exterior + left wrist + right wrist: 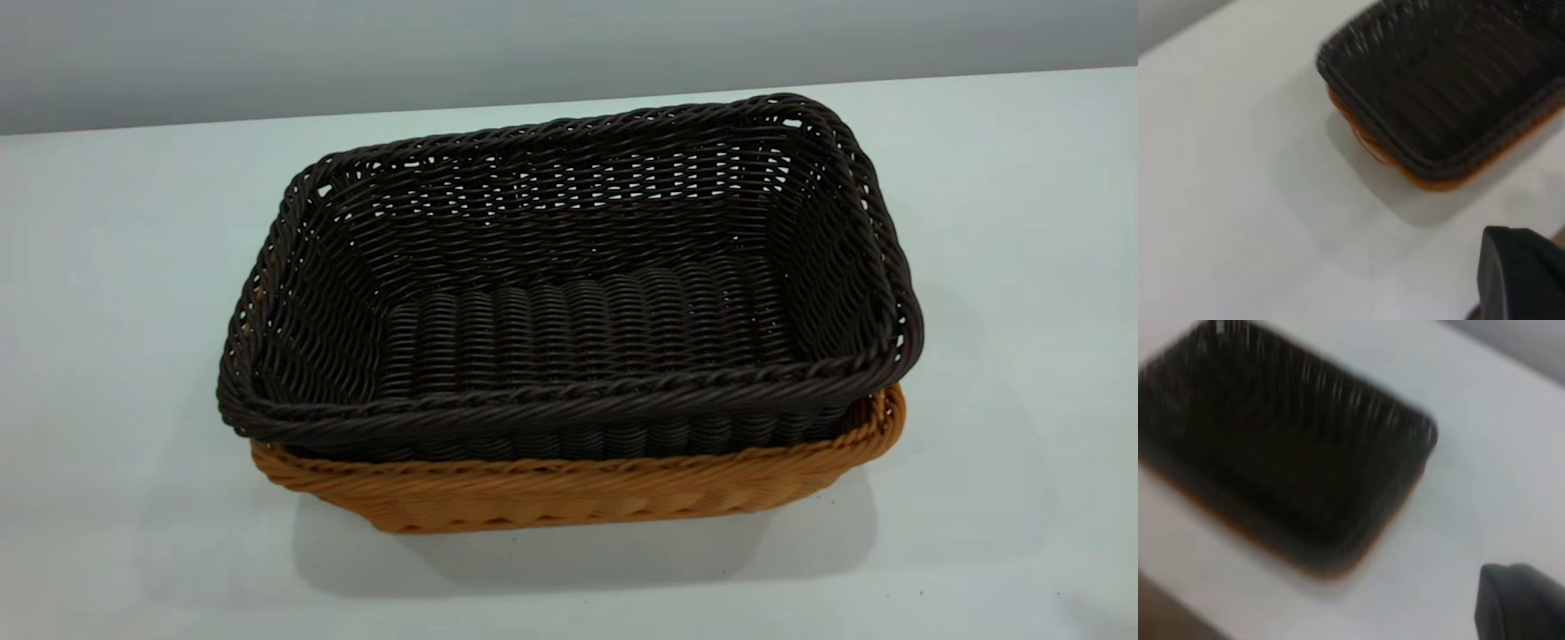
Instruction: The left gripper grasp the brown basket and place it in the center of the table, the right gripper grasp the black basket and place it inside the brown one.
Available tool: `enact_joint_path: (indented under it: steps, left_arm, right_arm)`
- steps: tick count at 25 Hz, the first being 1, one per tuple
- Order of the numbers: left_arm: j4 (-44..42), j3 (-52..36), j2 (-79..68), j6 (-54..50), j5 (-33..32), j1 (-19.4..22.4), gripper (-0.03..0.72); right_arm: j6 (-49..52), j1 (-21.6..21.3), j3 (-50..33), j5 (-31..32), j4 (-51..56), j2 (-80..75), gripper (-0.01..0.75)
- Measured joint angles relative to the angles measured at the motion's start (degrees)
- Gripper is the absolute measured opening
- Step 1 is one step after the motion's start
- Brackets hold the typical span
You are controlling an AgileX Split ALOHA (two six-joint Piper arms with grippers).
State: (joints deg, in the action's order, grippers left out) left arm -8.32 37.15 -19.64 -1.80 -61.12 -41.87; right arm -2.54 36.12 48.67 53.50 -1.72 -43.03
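The black basket [569, 293] sits nested inside the brown basket [569, 493] in the middle of the white table [116, 356]. Only the brown basket's rim and lower wall show beneath the black one. Neither arm appears in the exterior view. In the left wrist view the nested black basket [1451, 87] and the brown rim [1431, 181] lie apart from my left gripper [1521, 277], of which only a dark part shows. In the right wrist view the black basket [1278, 440] with its brown edge [1331, 572] lies apart from my right gripper [1521, 603], also seen only in part.
A grey wall [444, 44] runs behind the table's far edge. White tabletop surrounds the baskets on all sides.
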Motion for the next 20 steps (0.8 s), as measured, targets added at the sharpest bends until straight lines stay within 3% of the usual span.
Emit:
enact_joint_path:
  steps: [9,13,16,20]
  left_arm:
    - [0.8,-3.5,6.8,0.1,-5.6,0.0,-0.001]
    - [0.9,-3.7,7.5,0.1,-5.4,0.0,-0.001]
    - [1.0,-3.7,7.5,0.1,-5.5,0.0,-0.001]
    - [2.3,-4.7,7.5,0.1,-5.0,0.0,-0.001]
  right_arm:
    - [3.1,-0.1,-18.8,3.6,1.0,24.0,0.000]
    - [3.1,-0.1,-19.4,5.2,1.0,33.0,0.000]
    - [3.2,-0.1,-19.8,9.9,1.2,37.5,0.000]
    - [4.4,-0.1,-19.8,8.9,0.5,39.8,0.000]
